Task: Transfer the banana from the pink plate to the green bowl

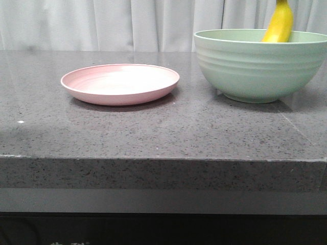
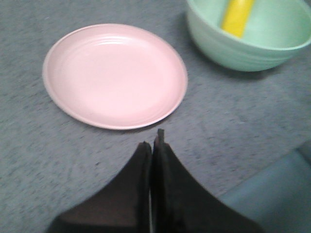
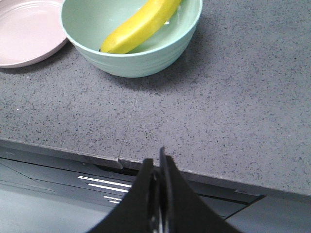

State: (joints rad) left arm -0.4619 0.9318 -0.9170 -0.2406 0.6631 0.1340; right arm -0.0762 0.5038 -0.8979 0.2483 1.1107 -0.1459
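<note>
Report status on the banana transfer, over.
Left gripper shut, empty, near pink plate. Right gripper shut, empty, back at the counter edge. Banana in green bowl, leaning on rim. Plate bare, nothing obstructing.

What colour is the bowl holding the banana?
Pale mint green bowl, clearest in the right wrist view.

Both your grippers are closed and empty.
Left gripper and right gripper each hang with fingertips pressed together, pointing toward 12 o'clock.

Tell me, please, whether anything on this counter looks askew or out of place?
Only the banana: it leans steeply in the green bowl, its upper end poking above the rim. The pink plate sits flat and bare.
</note>
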